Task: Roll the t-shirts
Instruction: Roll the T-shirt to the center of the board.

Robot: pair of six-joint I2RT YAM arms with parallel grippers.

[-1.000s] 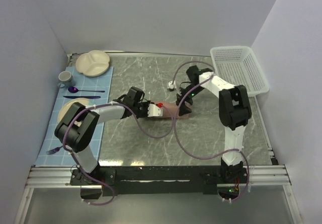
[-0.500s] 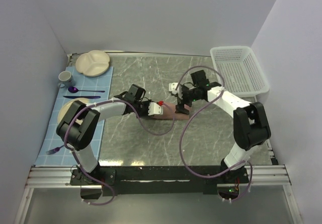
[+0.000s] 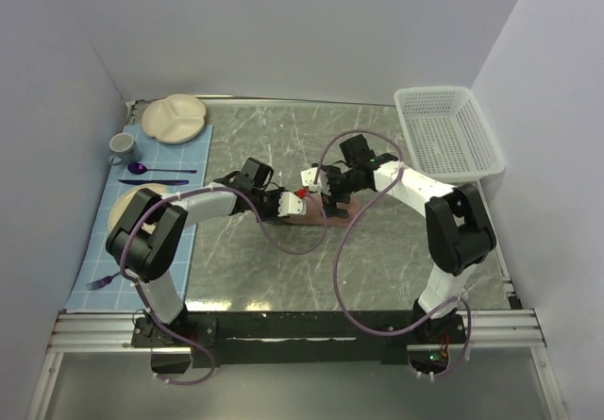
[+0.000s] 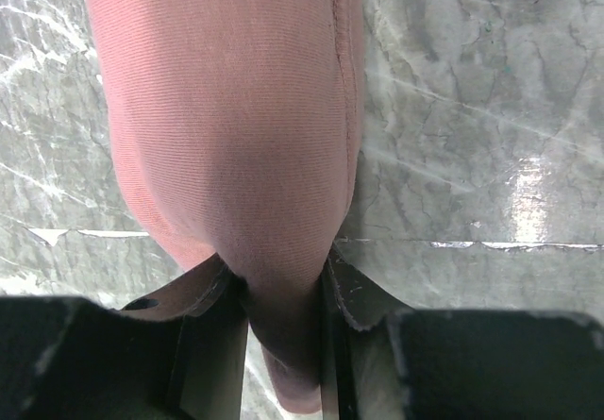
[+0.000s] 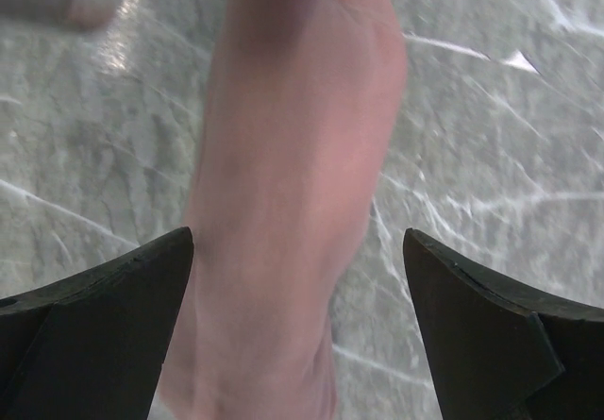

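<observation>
Dusty-pink soft cotton t-shirt point(image 3: 307, 212) lies gathered into a narrow roll at the middle of the grey marbled worktop point(image 3: 274, 142), between the two arms. The left tool point(image 4: 283, 297) pinches one end of the bundle. The right tool point(image 5: 297, 250) hangs over the other end, its jaws spread wide and holding nothing. The rolling looks largely done; what appears left is tidying the roll and letting go.

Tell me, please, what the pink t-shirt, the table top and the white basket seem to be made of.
Pink t-shirt: soft knit cloth, likely cotton, matte; fine ribs and a seam show.
Table top: grey marble look, veined, glossy with glare; stone or print, unclear.
Basket: probably white plastic; moulded mesh walls.
</observation>
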